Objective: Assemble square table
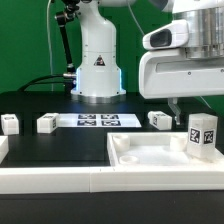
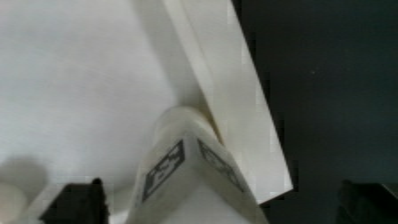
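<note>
The white square tabletop [image 1: 150,152] lies at the front on the exterior view's right, with its raised rim up. One white tagged leg [image 1: 203,133] stands upright in its near right corner. My gripper [image 1: 196,106] hangs just above that leg. In the wrist view the leg [image 2: 187,165] stands against the tabletop's rim [image 2: 222,80], between my gripper's [image 2: 219,205] dark fingertips [image 2: 75,202]. The jaws stand wide apart and clear of the leg on both sides. Three more legs lie on the black table: two on the left [image 1: 10,123] [image 1: 47,123] and one [image 1: 160,119] behind the tabletop.
The marker board [image 1: 97,120] lies flat in front of the robot's base [image 1: 97,75]. A long white border rail [image 1: 55,176] runs along the front edge. Black cables trail behind on the left.
</note>
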